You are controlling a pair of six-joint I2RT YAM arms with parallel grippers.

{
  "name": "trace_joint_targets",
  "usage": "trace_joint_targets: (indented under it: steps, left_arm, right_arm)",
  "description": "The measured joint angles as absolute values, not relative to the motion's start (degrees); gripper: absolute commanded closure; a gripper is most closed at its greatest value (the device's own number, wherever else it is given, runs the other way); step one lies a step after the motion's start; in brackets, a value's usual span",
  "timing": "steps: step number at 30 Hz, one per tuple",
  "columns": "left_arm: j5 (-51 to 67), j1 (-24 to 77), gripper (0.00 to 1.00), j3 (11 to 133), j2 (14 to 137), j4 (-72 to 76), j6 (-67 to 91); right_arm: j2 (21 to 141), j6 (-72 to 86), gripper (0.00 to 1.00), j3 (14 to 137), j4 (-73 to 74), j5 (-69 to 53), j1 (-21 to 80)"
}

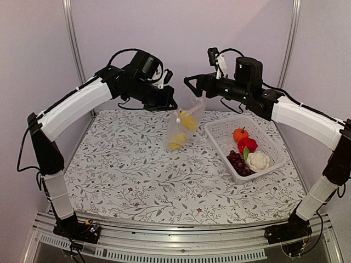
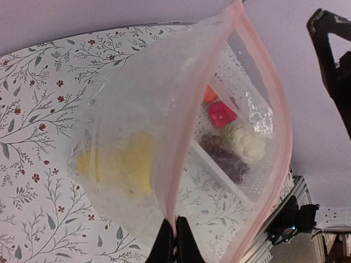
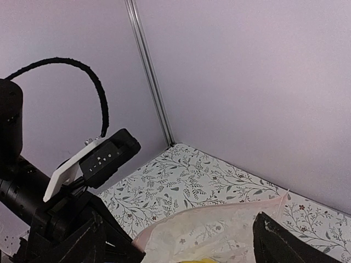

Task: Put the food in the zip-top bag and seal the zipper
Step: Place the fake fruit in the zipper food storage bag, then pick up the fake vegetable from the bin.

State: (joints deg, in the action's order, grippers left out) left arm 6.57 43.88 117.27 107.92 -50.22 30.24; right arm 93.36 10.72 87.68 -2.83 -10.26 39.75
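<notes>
Top view: my left pincer [image 1: 171, 105] is clamped on the upper edge of the bag [image 1: 184, 131]. The bag hangs over the table [image 1: 120, 164] with yellow pieces [image 1: 189, 121] inside. My right pincer [image 1: 193, 87] stands spread wide at the bag's other top corner. The pumpkin [image 1: 239, 134], pepper [image 1: 248, 144], grapes [image 1: 238, 161] and cauliflower [image 1: 258, 160] lie in the basket [image 1: 222, 130].

Left wrist view: my fingers [image 2: 184, 246] pinch the pink zipper [image 2: 186, 131]. The bag's mouth gapes.

Right wrist view: my fingers [image 3: 285, 241] are wide apart, with the bag's top edge between them.
</notes>
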Motion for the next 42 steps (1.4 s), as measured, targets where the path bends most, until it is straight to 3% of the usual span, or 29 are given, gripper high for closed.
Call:
trace_joint_targets:
  steps: [12, 20, 34, 42]
  left_arm:
    - [3.53, 39.9, 1.0, 112.99, 105.41, -48.64, 31.57]
    - [-1.06, 38.3, 1.0, 112.31, 104.29, -53.36, 31.53]
    - [1.85, 38.3, 1.0, 115.63, 105.06, -55.4, 31.35]
    - [4.36, 38.3, 1.0, 116.11, 105.62, -55.37, 31.33]
  right_arm:
    - [83.37, 10.74, 0.05, 84.75, 1.63, -3.44, 38.89]
    - [76.53, 15.66, 0.1, 77.6, 8.25, -0.56, 29.5]
    - [79.75, 19.59, 0.15, 75.9, 24.4, -3.2, 20.12]
    - [86.63, 19.4, 0.13, 75.57, 34.83, -6.98, 12.19]
